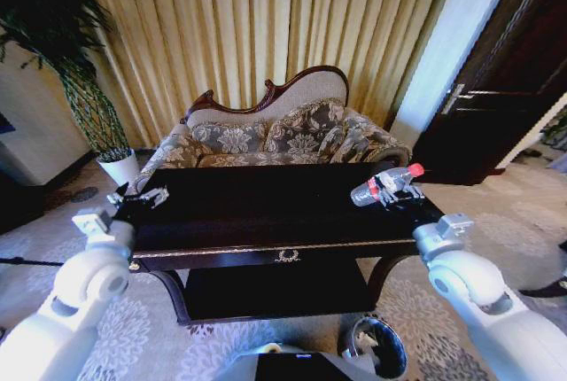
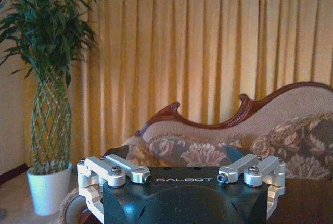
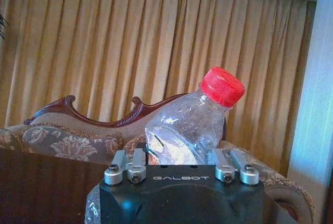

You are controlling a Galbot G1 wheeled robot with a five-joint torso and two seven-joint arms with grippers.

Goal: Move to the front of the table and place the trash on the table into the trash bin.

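The trash I see is a clear plastic bottle (image 1: 374,190) with a red cap, tilted above the right rear part of the dark table (image 1: 266,217). My right gripper (image 1: 397,192) is shut on it. In the right wrist view the bottle (image 3: 187,130) stands between the finger linkages, cap slanting up. My left gripper (image 1: 144,198) hovers open at the table's left end with nothing in it. The trash bin (image 1: 383,352), dark and round with a shiny rim, stands on the carpet below the table's front right, close to my base.
A floral sofa (image 1: 275,137) with a carved frame stands right behind the table, before gold curtains. A white plant pot (image 1: 120,167) with a tall plant sits at the left. A dark door (image 1: 496,106) is at the right. The table has a lower shelf (image 1: 275,288).
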